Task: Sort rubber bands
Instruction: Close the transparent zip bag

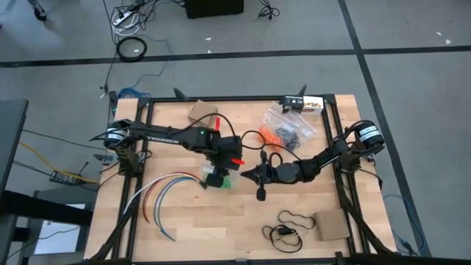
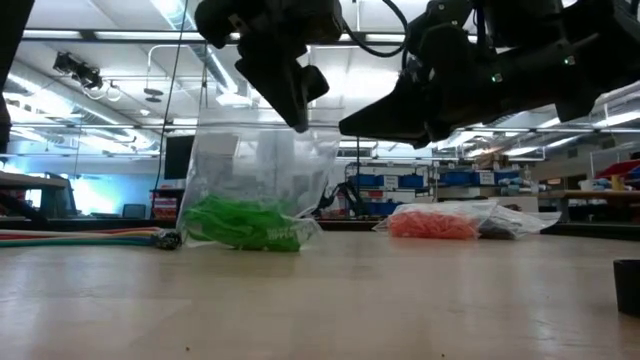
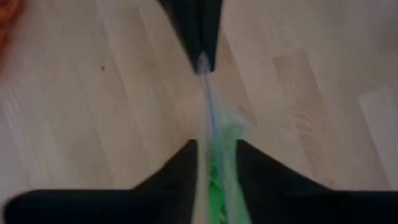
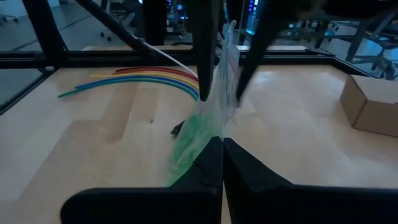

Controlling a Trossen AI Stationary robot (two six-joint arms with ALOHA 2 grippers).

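The left gripper (image 1: pixel 214 177) hung over the table's middle, its jaws parted a little around the top edge of a clear bag (image 2: pixel 255 190) of green rubber bands (image 2: pixel 245 224), which stood on the wood. The right gripper (image 1: pixel 250 174) (jaws together) seemed to pinch the bag's side. Orange bands (image 2: pixel 432 224) lay bagged farther back.

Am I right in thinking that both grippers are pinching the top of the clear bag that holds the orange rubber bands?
Not quite: the clear bag pinched by only the right gripper holds green rubber bands, as the low view shows. The orange rubber bands lie in another bag farther back.
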